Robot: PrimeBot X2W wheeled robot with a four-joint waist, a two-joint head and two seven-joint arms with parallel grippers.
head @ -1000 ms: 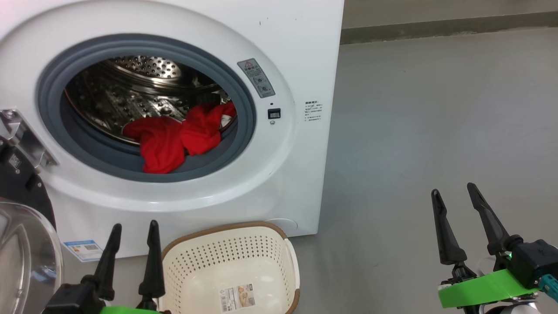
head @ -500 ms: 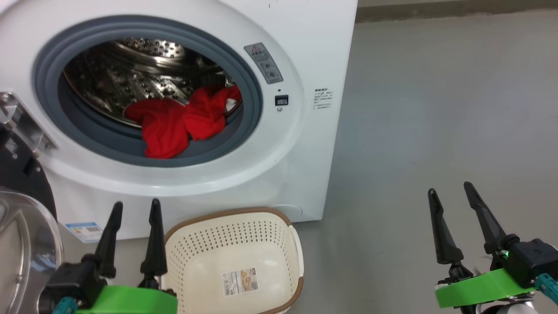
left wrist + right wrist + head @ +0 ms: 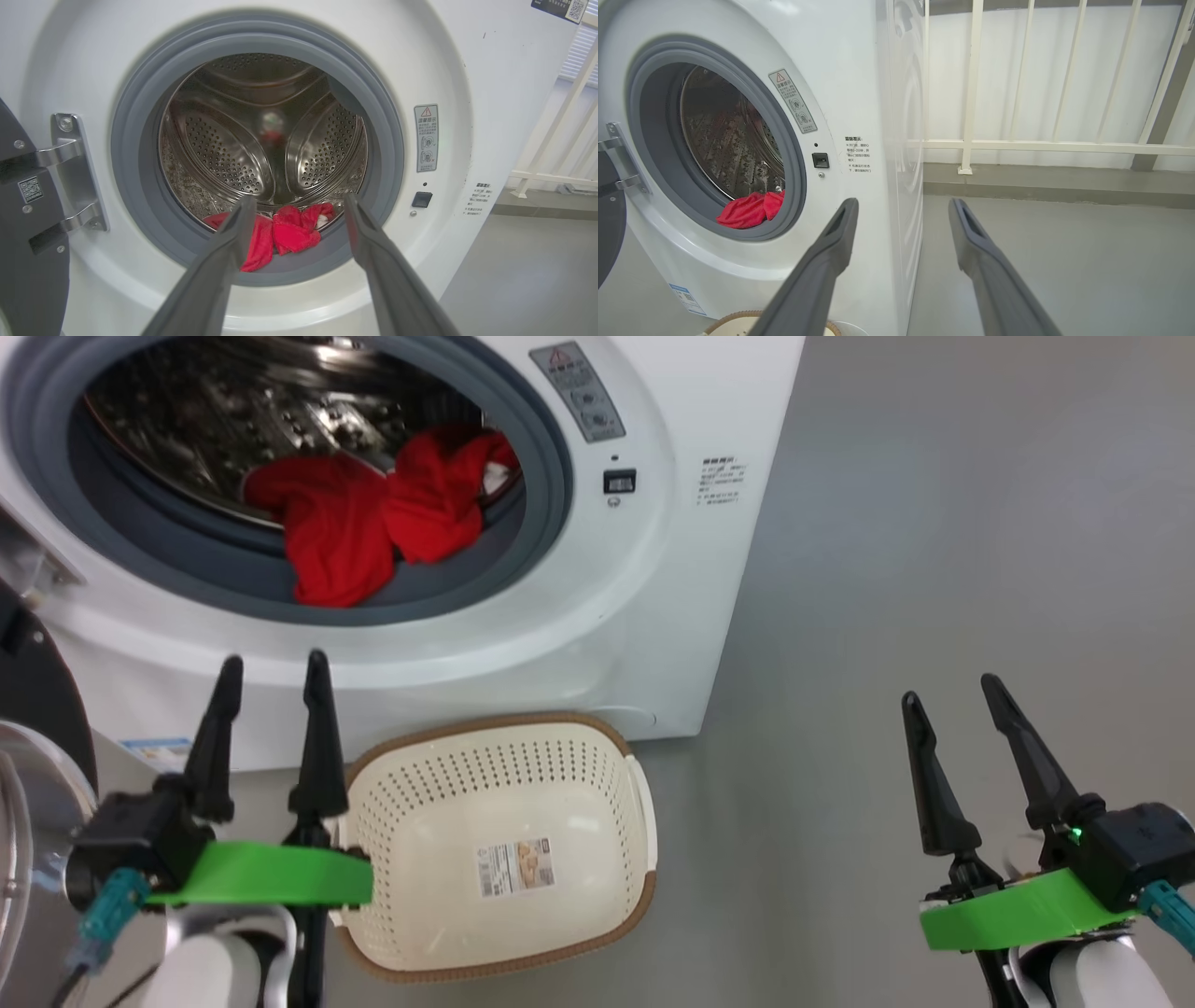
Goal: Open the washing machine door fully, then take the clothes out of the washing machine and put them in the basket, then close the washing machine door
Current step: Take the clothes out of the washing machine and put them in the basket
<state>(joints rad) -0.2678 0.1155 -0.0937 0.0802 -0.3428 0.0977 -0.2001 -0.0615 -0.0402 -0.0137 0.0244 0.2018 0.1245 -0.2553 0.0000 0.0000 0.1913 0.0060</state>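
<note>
Red clothes (image 3: 364, 527) lie in your washer (image 3: 653, 616) near an unreadable grey warning label (image 3: 579, 392), while your left gripper (image 3: 274, 659) and right gripper (image 3: 948, 689) hold fingers (image 3: 319, 737) wide, empty.

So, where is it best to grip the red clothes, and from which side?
Likely the front fold of the clothes, draped over the gasket lip; it lies nearest the opening. Bring the open left gripper straight in from the front, slightly above.

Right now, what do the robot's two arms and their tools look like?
The left tool and right tool each have two long, tapering black fingers on a black block, with a bright green band behind it. The forearms are pale white; a teal connector sits beside each wrist.
</note>
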